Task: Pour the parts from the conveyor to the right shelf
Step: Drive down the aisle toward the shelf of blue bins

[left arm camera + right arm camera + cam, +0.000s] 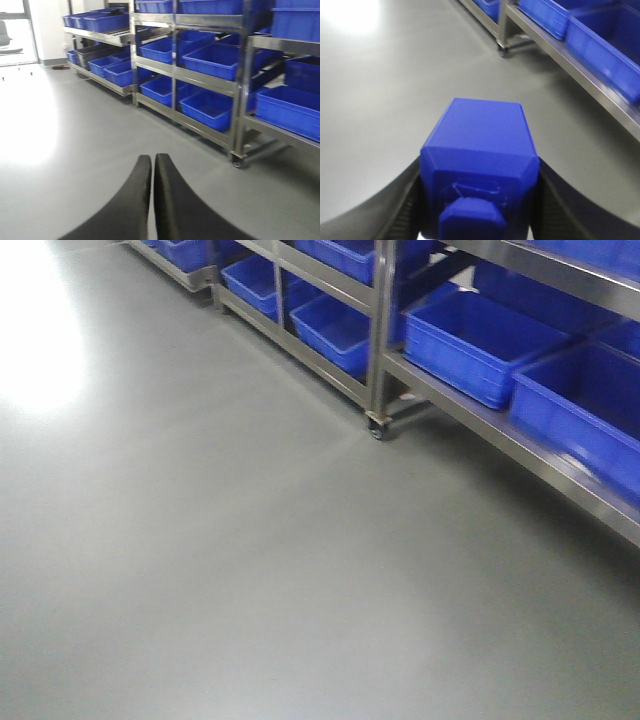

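Front cam tilts down at the floor (200, 570), with the shelves (377, 350) off at the far right. Left wrist cam sits low, looking level across the floor at the same shelves. Right wrist cam peers down over a blue box (480, 150) right up close. All three catch the same shelf wheel (377, 427).

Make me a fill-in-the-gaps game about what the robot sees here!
1. The right gripper is shut on a small box coloured ____.
2. The left gripper is shut and holds ____.
3. The shelf leg near the middle stands on a little ____ that lets it roll.

Missing words: blue; nothing; wheel.
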You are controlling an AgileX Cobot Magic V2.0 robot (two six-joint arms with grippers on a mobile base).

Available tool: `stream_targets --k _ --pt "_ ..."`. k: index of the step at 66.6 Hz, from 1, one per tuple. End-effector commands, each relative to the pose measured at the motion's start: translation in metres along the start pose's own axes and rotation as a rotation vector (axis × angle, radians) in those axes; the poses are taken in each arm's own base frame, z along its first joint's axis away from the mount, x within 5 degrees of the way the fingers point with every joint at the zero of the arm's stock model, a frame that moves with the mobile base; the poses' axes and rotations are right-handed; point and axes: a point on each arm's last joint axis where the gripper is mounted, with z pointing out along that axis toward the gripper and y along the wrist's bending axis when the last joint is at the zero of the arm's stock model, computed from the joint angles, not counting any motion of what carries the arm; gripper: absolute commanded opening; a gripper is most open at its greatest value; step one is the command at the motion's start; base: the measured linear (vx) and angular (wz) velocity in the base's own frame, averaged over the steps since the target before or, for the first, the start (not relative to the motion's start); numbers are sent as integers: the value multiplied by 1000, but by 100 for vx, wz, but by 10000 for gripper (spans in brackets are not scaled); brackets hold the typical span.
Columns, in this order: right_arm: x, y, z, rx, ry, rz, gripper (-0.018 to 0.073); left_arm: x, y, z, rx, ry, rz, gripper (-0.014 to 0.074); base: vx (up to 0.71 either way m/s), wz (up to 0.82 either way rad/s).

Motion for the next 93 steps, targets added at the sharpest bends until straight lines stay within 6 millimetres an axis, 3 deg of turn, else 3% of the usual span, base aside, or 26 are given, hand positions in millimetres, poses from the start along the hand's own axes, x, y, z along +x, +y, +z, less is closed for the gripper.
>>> stream_targets --k 1,41,93 --pt "-6 0 -2 3 -6 -8 -5 -13 -1 0 10 -84 -16 -6 61 41" --pt "-6 0 -2 3 -7 -8 -5 -13 -1 0 10 -84 -16 -6 65 39" --pt "-7 0 -2 0 -7 -7 -5 -13 -1 0 10 -84 -16 -6 69 16"
